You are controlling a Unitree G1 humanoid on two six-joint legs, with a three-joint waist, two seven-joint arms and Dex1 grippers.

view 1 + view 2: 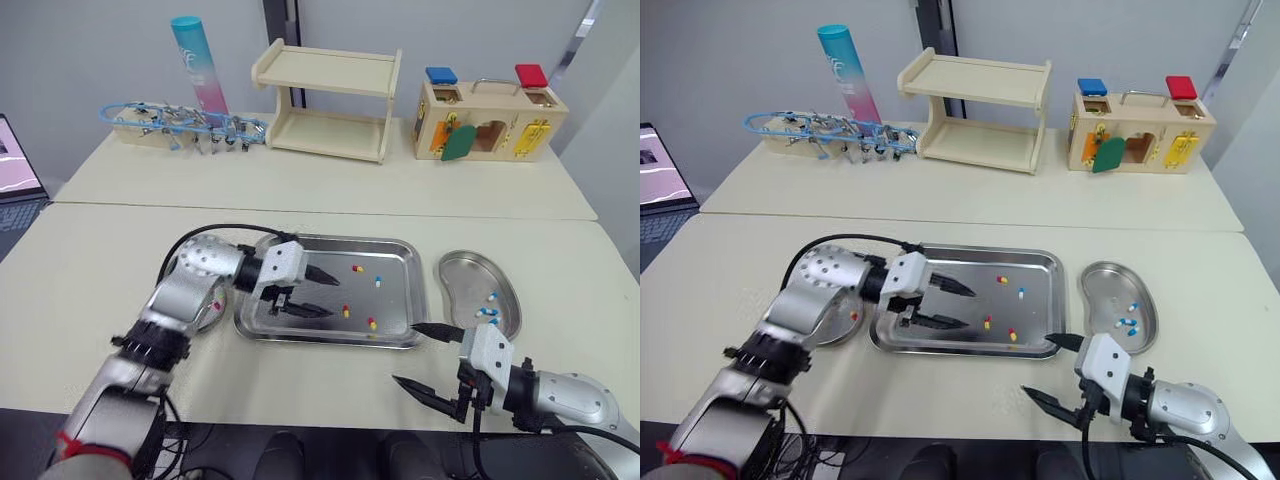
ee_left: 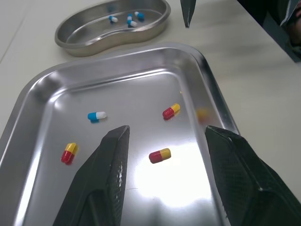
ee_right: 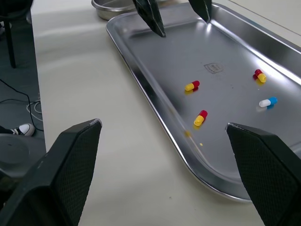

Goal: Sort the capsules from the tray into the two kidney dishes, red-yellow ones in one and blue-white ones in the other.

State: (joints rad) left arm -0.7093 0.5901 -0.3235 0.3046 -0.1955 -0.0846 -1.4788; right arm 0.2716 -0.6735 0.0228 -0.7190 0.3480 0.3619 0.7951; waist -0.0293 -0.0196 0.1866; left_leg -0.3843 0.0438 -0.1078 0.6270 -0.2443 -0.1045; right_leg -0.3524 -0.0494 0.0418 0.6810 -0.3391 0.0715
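Hovering left gripper, spread, over tray mid-frame; we reckon next: drop onto nearest red-yellow capsule, pinch. Right gripper spread, lower right.

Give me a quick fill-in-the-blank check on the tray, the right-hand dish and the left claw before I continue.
1. The tray holds ___ red-yellow capsules.
2. Beside them lies ___ blue-white capsule.
3. The kidney dish on the robot's right contains only ___ capsules.
4. The left claw hangs over the tray with its fingers ___.
Missing words: three; one; blue-white; open.
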